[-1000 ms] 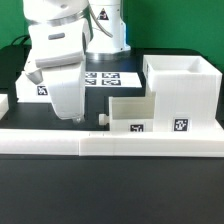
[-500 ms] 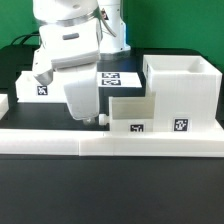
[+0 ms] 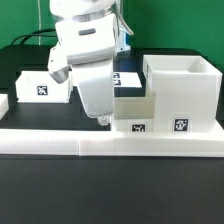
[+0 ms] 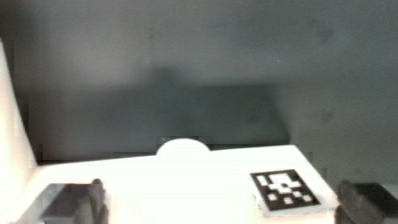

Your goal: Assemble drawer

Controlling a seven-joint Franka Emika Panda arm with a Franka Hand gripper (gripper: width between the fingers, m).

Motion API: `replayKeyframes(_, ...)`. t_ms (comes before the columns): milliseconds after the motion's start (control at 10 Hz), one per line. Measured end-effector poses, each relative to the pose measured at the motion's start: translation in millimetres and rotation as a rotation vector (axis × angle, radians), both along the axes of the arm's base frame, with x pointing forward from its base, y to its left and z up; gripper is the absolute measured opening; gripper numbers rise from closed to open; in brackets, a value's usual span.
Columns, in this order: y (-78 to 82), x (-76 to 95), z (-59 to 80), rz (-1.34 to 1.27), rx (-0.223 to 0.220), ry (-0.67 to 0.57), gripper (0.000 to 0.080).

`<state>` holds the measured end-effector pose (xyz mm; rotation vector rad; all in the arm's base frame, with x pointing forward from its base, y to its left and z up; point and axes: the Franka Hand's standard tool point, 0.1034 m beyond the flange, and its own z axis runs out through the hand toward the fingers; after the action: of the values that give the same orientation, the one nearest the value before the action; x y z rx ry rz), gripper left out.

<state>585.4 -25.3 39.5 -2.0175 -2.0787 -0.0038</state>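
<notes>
Gripper [image 3: 102, 120], fingers [image 4: 71, 205] apart, hovers over small box [image 3: 131, 114] at casing's [image 3: 181, 88] nine o'clock; we judge them set to push it by its knob end into the casing.

Robot arm [image 3: 85, 40]: one. Gripper [image 3: 101, 121]: one, two fingers [image 4: 71, 205] counted in wrist view. Big casing [image 3: 185, 100]: one. Small open-top boxes: two, first box [image 3: 35, 85] and second box [image 3: 130, 115]. Square tags [image 3: 181, 126] on drawer pieces: three, one apiece. Long rail [image 3: 110, 145]: one. Marker board [image 3: 128, 78]: one.
</notes>
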Motion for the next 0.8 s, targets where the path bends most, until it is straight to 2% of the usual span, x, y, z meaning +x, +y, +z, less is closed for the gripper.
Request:
replayKeyframes(200, 2.3, 0.2, 0.1, -0.006, 0.000, 0.001, 0.0649)
replayKeyframes(600, 39.9, 1.8, -0.1, 0.007, 0.016, 0.006, 0.0649)
replayKeyframes(800, 37.5, 1.8, 0.0, -0.020, 0.011, 0.010, 0.0649)
